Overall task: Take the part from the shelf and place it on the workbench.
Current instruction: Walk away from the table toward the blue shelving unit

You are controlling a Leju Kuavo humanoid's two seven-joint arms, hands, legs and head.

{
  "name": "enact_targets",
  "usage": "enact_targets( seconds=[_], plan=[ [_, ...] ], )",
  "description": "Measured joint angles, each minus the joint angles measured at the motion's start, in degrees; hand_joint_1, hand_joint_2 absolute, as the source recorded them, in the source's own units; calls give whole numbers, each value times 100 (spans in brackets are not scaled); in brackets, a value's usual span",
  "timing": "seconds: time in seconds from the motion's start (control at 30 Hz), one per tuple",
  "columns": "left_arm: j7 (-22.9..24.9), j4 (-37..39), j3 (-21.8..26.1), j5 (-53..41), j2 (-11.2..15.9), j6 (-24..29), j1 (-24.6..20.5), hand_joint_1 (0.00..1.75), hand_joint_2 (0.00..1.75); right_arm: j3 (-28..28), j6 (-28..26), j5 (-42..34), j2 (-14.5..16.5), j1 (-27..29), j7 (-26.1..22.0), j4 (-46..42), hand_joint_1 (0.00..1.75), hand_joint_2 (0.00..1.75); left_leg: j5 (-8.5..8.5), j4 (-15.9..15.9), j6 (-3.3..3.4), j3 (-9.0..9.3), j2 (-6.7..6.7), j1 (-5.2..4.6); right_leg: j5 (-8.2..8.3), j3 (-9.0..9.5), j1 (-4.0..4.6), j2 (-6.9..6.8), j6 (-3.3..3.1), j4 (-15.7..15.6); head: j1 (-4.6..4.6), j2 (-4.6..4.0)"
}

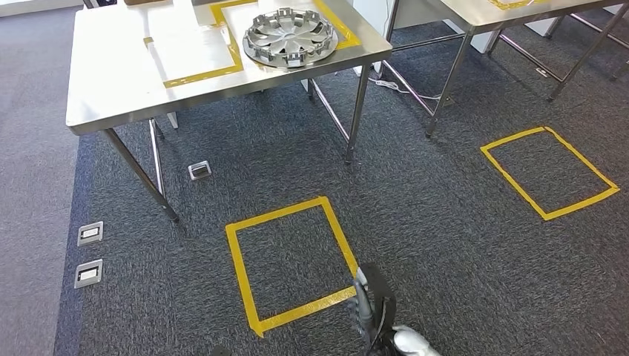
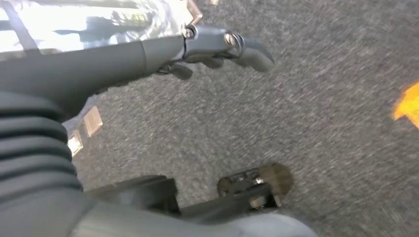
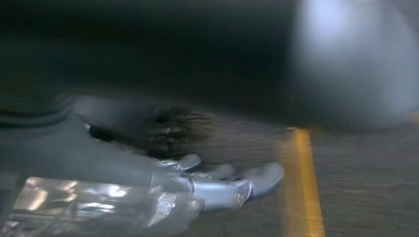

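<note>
The wheel cover (image 1: 290,37) already lies on the workbench (image 1: 111,81), upper middle. Both hands hang empty, fingers loosely apart: left hand (image 2: 217,49), right hand (image 3: 217,182).

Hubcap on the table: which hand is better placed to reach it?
Right, tentatively. The right hand hangs open ahead of the body by the floor tape, towards the hubcap. The left hand is open too. Both are far off; walk first.

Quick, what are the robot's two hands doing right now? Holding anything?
Left hand: open, fingers stretched out over the carpet, holding nothing.
Right hand: open, fingers apart, holding nothing.
</note>
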Motion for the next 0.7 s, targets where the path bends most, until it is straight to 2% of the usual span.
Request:
enact_targets(
  seconds=[0.03,0.1,0.17,0.2,0.23,0.27,0.3,0.37,0.4,0.43,0.53,0.57,0.63,0.7],
  plan=[
    [26,2,-2,17,-1,-3,-1,0,175,111,52,15,49,65,116,395,0,0,16,-46,31,4,-4,20,-20,-13,2,21,35,14,1,0],
    [56,4,-5,71,-10,-10,-13,0,175,317,102,58,124,170,326,1069,0,87,66,-113,79,-4,-4,72,-247,-154,-15,97,112,312,27,0],
    [75,4,-5,146,-13,-11,-17,0,175,487,133,62,179,229,533,1616,0,175,86,-113,88,-32,15,88,-624,-472,-73,148,192,1011,62,0],
    [92,7,-5,186,-12,-16,-14,0,175,556,156,49,208,239,652,1851,0,175,88,-106,85,-42,31,93,-745,-617,-106,150,228,1341,70,0],
    [110,9,-5,221,-10,-31,-11,0,175,615,185,28,233,247,769,2056,0,175,89,-97,78,-49,46,99,-765,-685,-139,148,263,1515,71,0],
    [128,12,-5,248,-10,-55,-11,0,175,671,221,10,260,247,880,2248,0,175,87,-82,66,-53,56,112,-676,-648,-171,146,296,1477,71,0],
    [140,14,-5,264,-11,-83,-14,0,175,723,255,-4,283,242,975,2421,0,175,81,-63,45,-54,60,131,-497,-502,-200,143,328,1218,71,0],
    [161,15,-5,272,-13,-126,-26,0,175,812,319,-21,343,219,1093,2699,0,175,56,-4,-32,-65,60,154,-163,-99,-239,141,377,445,92,0],
    [174,16,-6,271,-13,-137,-35,0,175,849,343,-28,375,202,1127,2806,0,175,52,22,-81,-77,59,156,-84,31,-242,149,356,178,104,0],
    [190,17,-8,270,-11,-148,-45,0,175,882,360,-37,407,187,1150,2902,0,175,55,38,-126,-91,58,152,-69,84,-234,160,318,49,110,0],
    [231,20,-16,269,-11,-183,-62,0,175,962,371,-52,484,167,1171,3153,0,175,71,41,-236,-112,57,175,-49,42,-203,176,143,44,99,0],
    [237,21,-17,260,-10,-195,-58,0,175,978,371,-43,506,165,1165,3222,0,175,-3,105,-259,-136,56,184,-27,31,-202,170,94,34,91,0],
    [239,26,10,205,-6,-244,-22,0,175,978,381,26,540,161,1123,3327,0,175,-350,559,-277,-305,51,189,14,7,-195,157,17,15,52,0],
    [232,38,80,105,9,-339,71,0,175,929,413,161,579,163,1038,3379,0,175,-743,1294,-267,-574,51,178,36,-27,-158,157,-27,15,15,0]
  ],
)
